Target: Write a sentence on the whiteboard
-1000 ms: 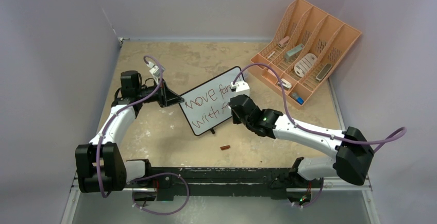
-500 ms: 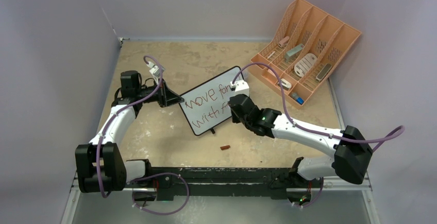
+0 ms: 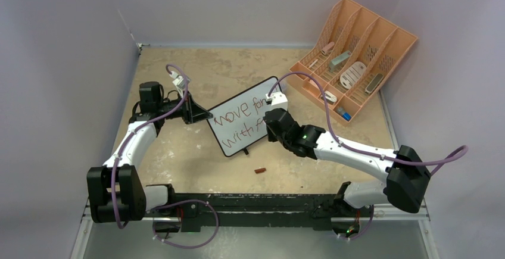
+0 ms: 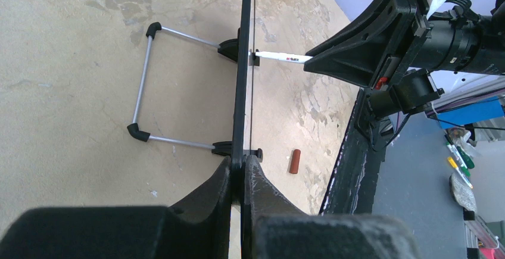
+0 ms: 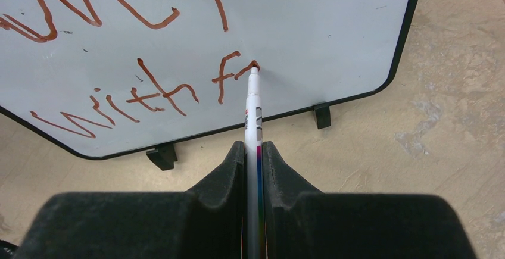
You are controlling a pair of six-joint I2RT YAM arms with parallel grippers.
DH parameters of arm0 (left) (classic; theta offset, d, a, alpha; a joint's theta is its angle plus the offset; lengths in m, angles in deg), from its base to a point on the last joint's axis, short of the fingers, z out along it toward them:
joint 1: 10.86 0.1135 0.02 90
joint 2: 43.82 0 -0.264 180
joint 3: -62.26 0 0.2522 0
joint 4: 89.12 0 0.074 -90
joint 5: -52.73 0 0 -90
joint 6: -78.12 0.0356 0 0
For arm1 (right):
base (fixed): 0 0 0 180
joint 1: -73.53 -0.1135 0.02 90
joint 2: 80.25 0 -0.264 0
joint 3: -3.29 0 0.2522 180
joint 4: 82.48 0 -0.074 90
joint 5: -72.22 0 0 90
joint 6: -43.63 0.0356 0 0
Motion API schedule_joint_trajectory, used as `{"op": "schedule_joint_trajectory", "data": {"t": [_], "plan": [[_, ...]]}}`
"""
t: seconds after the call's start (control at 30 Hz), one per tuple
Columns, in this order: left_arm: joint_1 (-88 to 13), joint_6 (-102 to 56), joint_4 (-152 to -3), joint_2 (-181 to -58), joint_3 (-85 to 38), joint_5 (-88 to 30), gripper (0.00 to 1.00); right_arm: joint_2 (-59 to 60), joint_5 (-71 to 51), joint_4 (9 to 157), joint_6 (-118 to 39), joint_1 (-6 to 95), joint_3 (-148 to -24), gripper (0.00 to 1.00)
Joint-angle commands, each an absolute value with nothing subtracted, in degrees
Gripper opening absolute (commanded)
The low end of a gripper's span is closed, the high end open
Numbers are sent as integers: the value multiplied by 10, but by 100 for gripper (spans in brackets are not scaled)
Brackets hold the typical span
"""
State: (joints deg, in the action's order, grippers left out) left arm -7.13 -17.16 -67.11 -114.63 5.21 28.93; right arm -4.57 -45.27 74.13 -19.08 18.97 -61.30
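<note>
Right gripper, its two black fingers closed tight, is clamping a slim white marker pen that is pointing straight out ahead of it. The pen's tip is touching the face of the small rectangular black-framed whiteboard, at the end of a stroke in the lower line of writing.

On the other side, the left gripper is pinching the board's thin black frame between its closed fingers, on the side opposite the pen. From the left wrist view the board is showing edge-on.

Nearest the arm bases, a small reddish-brown cylinder is lying on the tan mottled tabletop, just in front of the board and touching nothing else.

Further out, the whiteboard is standing near the middle of the table between the two grippers, resting on small black feet and leaning back on a thin silver wire stand that is lying on the table behind it. Reddish-brown handwriting is running across it in two lines, the upper reading "move for", the lower beginning "with f".

Farthest away, at the right rear corner, a peach slotted plastic desk organizer is sitting well apart from the board, holding several small items in its compartments.
</note>
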Motion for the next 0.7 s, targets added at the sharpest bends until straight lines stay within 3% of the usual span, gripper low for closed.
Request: {"op": "schedule_joint_trajectory", "data": {"t": [0.0, 0.67], "plan": [[-66, -164, -683, -1134, 49, 292, 0, -59, -449, 776, -200, 192, -638, 0], [-66, -164, -683, -1135, 48, 290, 0, -51, -406, 758, -197, 192, -624, 0]]}}
